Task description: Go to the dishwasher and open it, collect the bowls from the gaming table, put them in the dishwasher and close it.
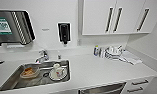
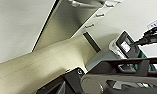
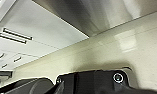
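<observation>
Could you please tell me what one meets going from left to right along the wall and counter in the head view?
Paper towel dispenser → tap → black soap dispenser → bottle → dish rack → cloth.

Dishwasher (image 1: 104, 89): built-in unit, steel-grey front panel, mounted beneath white surface (image 1: 94, 70), just right of sink basin and beside white drawers. Upper edge of front visible in head view, cut off by frame edge. Front panel (image 2: 59, 25) seen at steep angle from left wrist, bar handle (image 2: 81, 3) across upper part. Door closed.
</observation>
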Tool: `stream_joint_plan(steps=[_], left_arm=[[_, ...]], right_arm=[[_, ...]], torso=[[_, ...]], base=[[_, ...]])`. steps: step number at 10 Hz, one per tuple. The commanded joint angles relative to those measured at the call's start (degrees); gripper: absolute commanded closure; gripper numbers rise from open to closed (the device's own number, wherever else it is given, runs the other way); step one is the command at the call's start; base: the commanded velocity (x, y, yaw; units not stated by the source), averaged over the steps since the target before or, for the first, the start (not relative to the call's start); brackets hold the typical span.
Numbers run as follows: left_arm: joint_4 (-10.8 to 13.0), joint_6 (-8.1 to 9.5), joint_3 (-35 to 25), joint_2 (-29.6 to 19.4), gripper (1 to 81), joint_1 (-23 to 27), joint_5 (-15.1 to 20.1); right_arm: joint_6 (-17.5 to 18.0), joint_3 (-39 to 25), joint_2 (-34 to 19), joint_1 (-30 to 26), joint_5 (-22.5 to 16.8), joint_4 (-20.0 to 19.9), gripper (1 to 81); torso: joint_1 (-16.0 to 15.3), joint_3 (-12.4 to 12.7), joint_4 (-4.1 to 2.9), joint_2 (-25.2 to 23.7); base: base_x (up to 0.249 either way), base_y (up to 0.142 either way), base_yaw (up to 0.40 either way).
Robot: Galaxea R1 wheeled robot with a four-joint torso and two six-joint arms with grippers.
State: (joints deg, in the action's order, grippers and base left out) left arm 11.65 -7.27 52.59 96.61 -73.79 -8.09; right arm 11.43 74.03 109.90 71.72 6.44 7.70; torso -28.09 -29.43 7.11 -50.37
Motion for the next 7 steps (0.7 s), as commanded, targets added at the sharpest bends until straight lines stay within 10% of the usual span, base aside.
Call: stream_joint_plan(steps=[1,7], left_arm=[[3.5,-0.12,-2.7,-3.6,1.0,3.5,1.8],[3.0,1.19,-7.2,-6.3,1.0,12.1,3.6]], right_arm=[[1.5,-3.3,-3.8,-5.7,-1.5,-0.6,1.0],[6.8,-4.0,-5.1,-10.0,-2.7,-0.3,1.0]], torso=[[-3.6,0.1,0.0,-5.6],[-10.7,-1.0,0.0,-16.9]], base=[[0.0,0.0,0.0],[0.0,0.0,0.0]])
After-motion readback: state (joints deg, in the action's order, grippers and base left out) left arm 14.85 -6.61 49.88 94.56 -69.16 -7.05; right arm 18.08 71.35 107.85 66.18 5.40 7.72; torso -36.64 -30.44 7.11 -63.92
